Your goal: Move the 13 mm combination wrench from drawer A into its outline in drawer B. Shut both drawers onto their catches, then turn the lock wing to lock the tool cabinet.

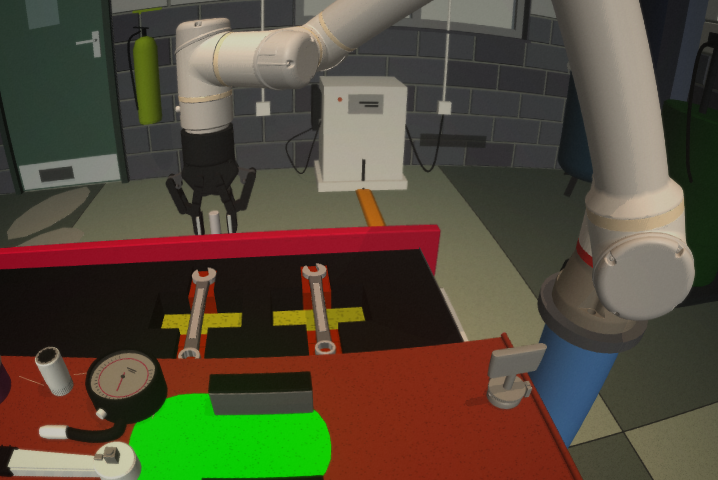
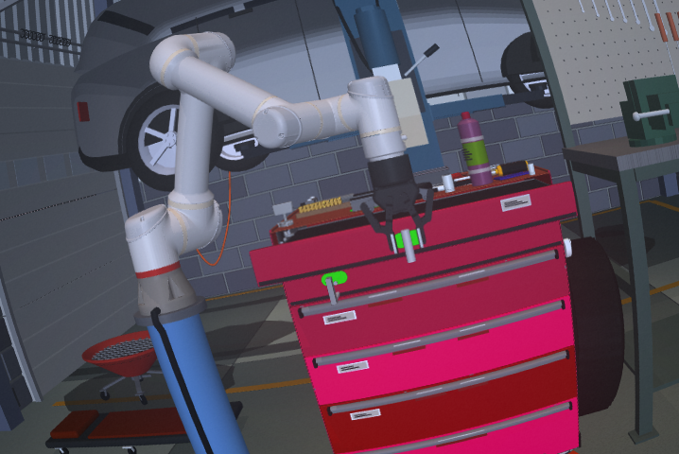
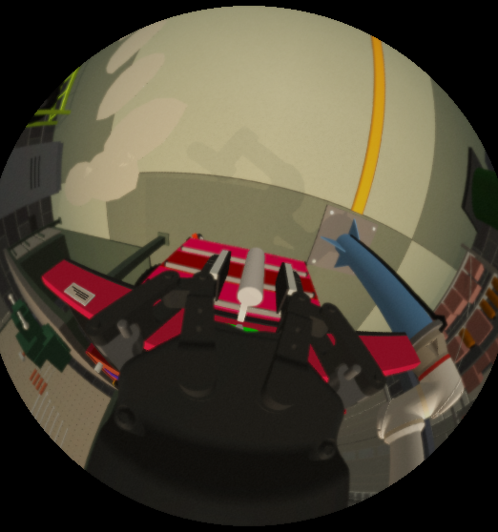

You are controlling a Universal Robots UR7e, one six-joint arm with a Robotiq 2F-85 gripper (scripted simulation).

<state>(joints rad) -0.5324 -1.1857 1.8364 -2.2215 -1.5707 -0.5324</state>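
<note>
My gripper (image 1: 214,222) (image 2: 407,239) (image 3: 251,278) hangs at the front of the pulled-out top drawer (image 1: 213,300) of the red tool cabinet (image 2: 431,321). It is open, its fingers on either side of a grey handle post (image 1: 214,221) (image 2: 411,249) (image 3: 251,282) on the drawer's front, and it holds nothing. Inside the drawer two combination wrenches lie in red outlines on black foam: one on the left (image 1: 197,313), one on the right (image 1: 319,309). A second handle post (image 2: 331,289) stands further left on the cabinet front. The lock wing (image 1: 514,373) stands on the cabinet top's right edge.
Behind the cabinet a grey wall holds a green door (image 1: 48,85), an extinguisher (image 1: 146,76) and a white box unit (image 1: 363,133). On the cabinet top lie a gauge (image 1: 123,382), a socket (image 1: 54,371), a ratchet (image 1: 65,461) and a dark block (image 1: 260,392). My blue pedestal (image 1: 569,385) stands on the right.
</note>
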